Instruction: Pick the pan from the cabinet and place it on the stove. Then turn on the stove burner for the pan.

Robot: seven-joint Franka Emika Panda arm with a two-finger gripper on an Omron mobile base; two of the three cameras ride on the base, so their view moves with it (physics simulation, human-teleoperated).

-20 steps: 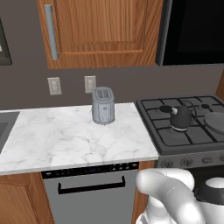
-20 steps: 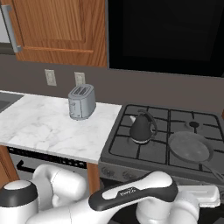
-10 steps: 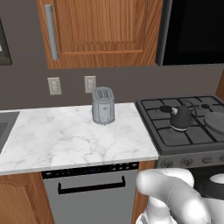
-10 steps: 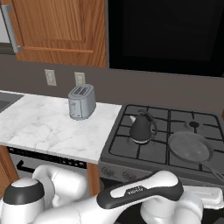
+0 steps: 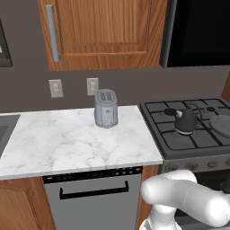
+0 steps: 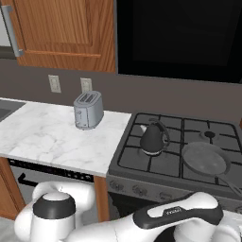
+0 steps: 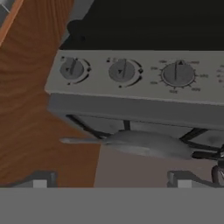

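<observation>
The pan (image 6: 204, 159) lay empty on the stove (image 6: 179, 156), on a grate at the stove's front right, its long handle running out toward the stove's front right corner. A small black kettle (image 6: 154, 137) stood on the stove's left grates, apart from the pan. The gripper (image 7: 111, 179) faced the stove's knobs (image 7: 121, 70), its fingers (image 7: 39, 179) spread wide and holding nothing.

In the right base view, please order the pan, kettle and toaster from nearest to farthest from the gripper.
1. Pan, front right of the stove, just behind the knobs that the open gripper faces.
2. Kettle, left side of the stove.
3. Toaster, on the counter, far left.
</observation>
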